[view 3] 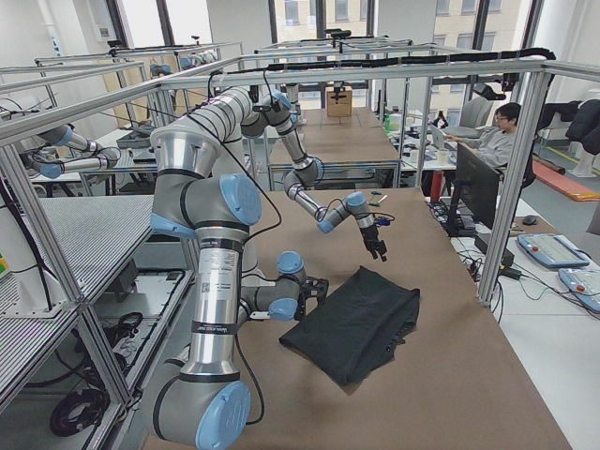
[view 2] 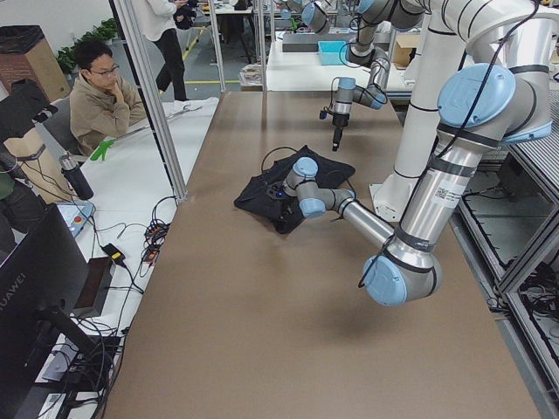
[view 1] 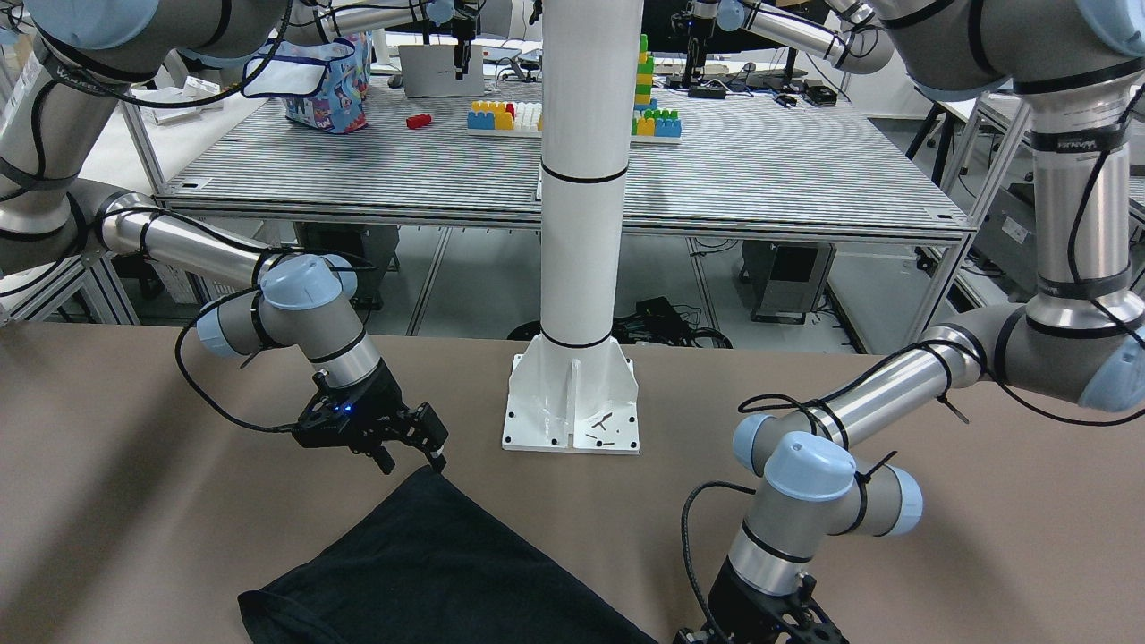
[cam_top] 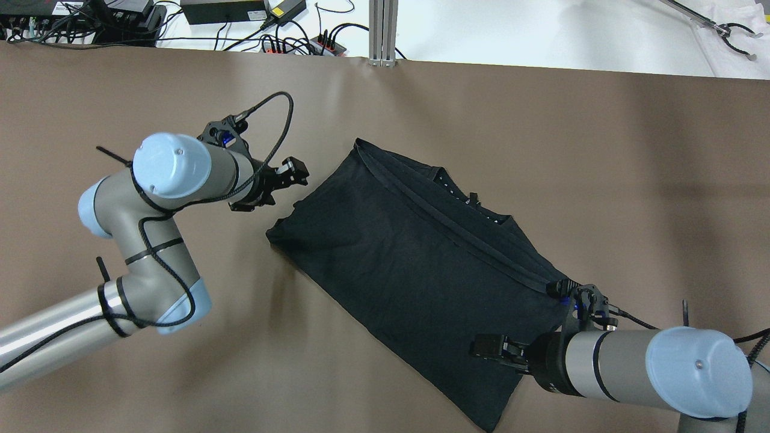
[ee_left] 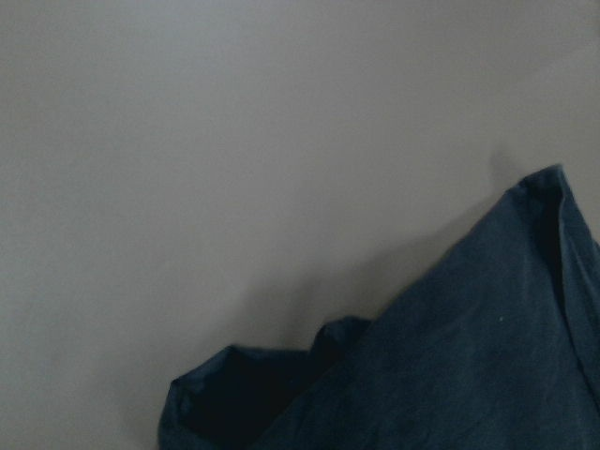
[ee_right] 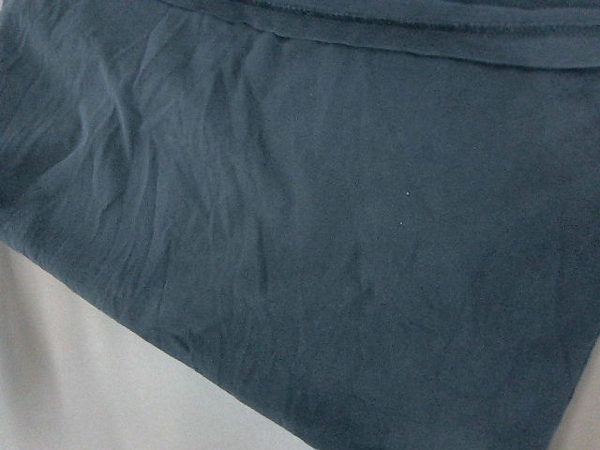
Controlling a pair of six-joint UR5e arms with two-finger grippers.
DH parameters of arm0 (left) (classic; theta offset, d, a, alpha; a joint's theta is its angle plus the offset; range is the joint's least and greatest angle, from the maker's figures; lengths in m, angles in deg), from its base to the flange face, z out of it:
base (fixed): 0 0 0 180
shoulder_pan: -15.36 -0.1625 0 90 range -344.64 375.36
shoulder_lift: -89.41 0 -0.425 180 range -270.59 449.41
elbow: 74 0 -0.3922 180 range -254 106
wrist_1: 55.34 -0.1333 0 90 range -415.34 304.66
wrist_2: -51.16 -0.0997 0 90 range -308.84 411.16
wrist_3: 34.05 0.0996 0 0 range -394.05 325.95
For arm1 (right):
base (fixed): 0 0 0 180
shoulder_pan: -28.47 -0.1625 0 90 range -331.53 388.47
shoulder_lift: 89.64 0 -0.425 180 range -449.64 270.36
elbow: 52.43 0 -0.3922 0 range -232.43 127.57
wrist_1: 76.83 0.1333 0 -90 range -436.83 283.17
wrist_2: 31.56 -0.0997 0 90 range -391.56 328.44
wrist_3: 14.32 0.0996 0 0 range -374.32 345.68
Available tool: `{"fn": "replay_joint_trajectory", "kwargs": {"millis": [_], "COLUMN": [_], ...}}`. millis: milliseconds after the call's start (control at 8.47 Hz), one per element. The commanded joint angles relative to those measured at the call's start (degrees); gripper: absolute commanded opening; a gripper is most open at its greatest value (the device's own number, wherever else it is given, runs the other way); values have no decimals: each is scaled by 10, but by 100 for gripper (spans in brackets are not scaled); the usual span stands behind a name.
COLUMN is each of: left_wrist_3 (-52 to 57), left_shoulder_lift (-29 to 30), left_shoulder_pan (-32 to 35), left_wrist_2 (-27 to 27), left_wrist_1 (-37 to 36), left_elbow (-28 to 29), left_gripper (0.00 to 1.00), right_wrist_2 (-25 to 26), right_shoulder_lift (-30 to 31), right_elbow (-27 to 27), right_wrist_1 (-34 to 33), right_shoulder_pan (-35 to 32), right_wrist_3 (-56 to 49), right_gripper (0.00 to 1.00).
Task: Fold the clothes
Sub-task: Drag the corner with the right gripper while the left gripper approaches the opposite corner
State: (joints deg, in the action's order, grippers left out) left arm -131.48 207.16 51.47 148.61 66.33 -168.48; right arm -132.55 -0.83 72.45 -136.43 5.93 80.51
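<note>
So both claws are hanging open with nothing in them: the left claw [cam_top: 274, 189] sits just off one short end of the black shirt [cam_top: 409, 258], the right claw [view 1: 412, 463] hovers above the opposite end, and the shirt stretches lengthwise across the desk [cam_top: 541, 150] between them.

silver arms [cam_top: 54, 331], pale-blue caps [cam_top: 171, 165], black cables [cam_top: 292, 117], black fingers [cam_top: 295, 170]

The brown table [cam_top: 481, 120] fills nearly the whole overhead view. A black garment [cam_top: 415, 258] lies flat on it, folded into a long band that runs diagonally from centre-left down to the lower right. In the front-facing view, a white base plate [view 1: 572, 411] rests on the table at centre, carrying a white pillar [view 1: 581, 179].
</note>
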Motion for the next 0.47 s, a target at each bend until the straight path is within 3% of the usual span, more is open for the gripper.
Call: {"fn": "replay_joint_trajectory", "kwargs": {"millis": [0,236,354], "left_wrist_3": [0,10,13], "left_shoulder_lift": [-13,-13,-11], "left_shoulder_pan": [-46,-38,-27], "left_wrist_2": [-38,-38,-36], "left_wrist_1": [0,0,5], "left_elbow": [9,22,49], "left_gripper": [81,71,71], "right_wrist_2": [5,6,5], "right_shoulder_lift": [-3,-2,-3], "right_elbow": [-10,-10,-14], "right_wrist_1": [2,2,2], "right_shoulder_pan": [0,0,0], "right_wrist_3": [1,2,12], "right_gripper": [95,95,95]}}
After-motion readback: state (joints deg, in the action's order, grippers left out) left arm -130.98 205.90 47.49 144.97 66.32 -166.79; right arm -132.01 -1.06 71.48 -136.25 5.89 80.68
